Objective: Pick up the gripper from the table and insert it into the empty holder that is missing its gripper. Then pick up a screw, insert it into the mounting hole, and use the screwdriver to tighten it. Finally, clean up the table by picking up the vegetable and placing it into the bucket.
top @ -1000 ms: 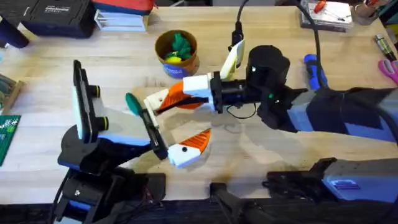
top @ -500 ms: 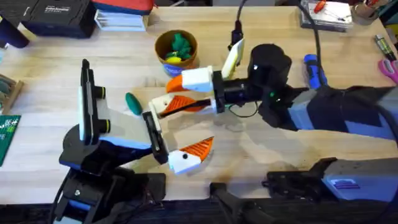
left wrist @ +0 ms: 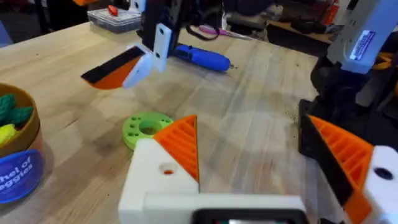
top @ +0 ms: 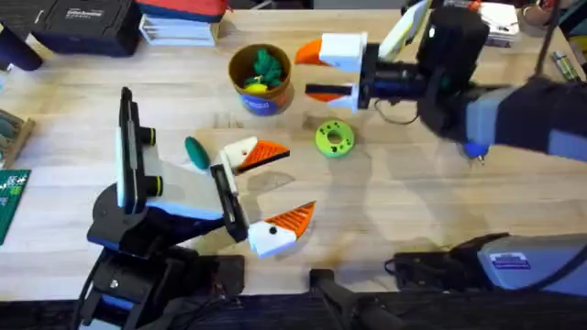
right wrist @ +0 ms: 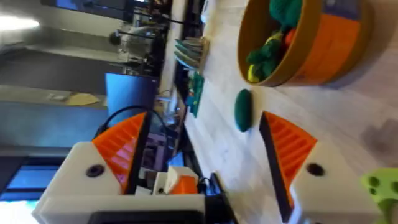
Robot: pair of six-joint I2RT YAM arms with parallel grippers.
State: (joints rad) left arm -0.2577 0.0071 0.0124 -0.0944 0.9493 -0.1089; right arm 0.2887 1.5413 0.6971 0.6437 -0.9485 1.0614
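The dark-green vegetable (top: 196,151) lies on the table just left of my left gripper (top: 269,190), which is open with nothing between its white-and-orange fingers. The bucket (top: 260,78) stands behind it with toy greens inside. My right gripper (top: 326,71) hovers open and empty just right of the bucket. In the right wrist view the vegetable (right wrist: 243,109) and the bucket (right wrist: 311,43) lie beyond its fingers. The blue screwdriver (left wrist: 202,57) lies on the table past the right gripper (left wrist: 124,68). The once-loose gripper finger is seated in its holder on my left gripper, and the screw is out of view.
A bright green ring disc (top: 333,139) lies mid-table between the two grippers. A black case (top: 83,23) and a parts box (top: 486,18) sit along the back edge. A green circuit board (top: 11,197) is at the left edge.
My right arm has swung from mid-table, close to the left gripper, back and right to beside the bucket, uncovering the green ring disc. The left arm has barely moved.
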